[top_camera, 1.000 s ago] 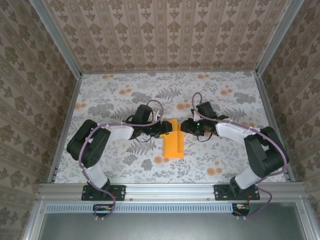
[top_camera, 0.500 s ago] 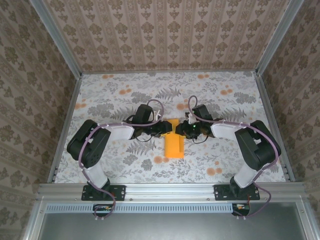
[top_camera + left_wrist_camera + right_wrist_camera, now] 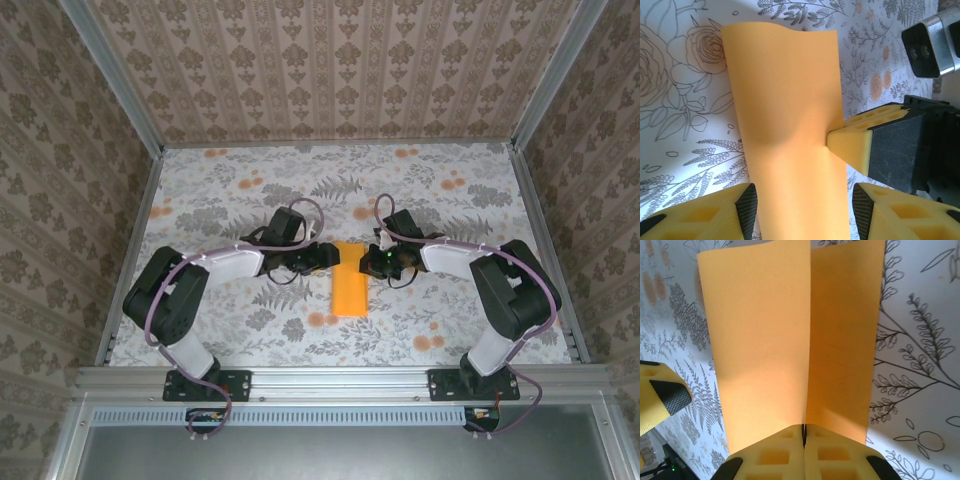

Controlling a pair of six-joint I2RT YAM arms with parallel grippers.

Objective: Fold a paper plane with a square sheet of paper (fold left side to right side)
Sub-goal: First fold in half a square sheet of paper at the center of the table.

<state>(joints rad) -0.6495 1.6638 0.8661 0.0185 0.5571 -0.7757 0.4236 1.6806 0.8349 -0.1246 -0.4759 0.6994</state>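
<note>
The square sheet of paper [image 3: 349, 282] is bright orange and lies folded into a narrow upright rectangle on the floral cloth, mid-table. My left gripper [image 3: 322, 257] stands open at its upper left edge. In the left wrist view its fingers straddle the sheet [image 3: 785, 100] with the gripper [image 3: 802, 215] touching nothing. My right gripper [image 3: 372, 262] is shut at the sheet's right edge. In the right wrist view a layer edge of the paper [image 3: 765, 330] runs straight into the closed seam of the gripper [image 3: 804, 432]. Its yellow tip [image 3: 850, 145] dents the paper.
The floral cloth [image 3: 250, 190] covers the table, bounded by aluminium rails [image 3: 130, 250] left and right and patterned walls. Both arms reach inward from the near edge. Open cloth lies behind and in front of the sheet.
My right gripper has closed at the sheet's right edge. My left gripper has shifted slightly left at the paper's top. The sheet has stayed in place.
</note>
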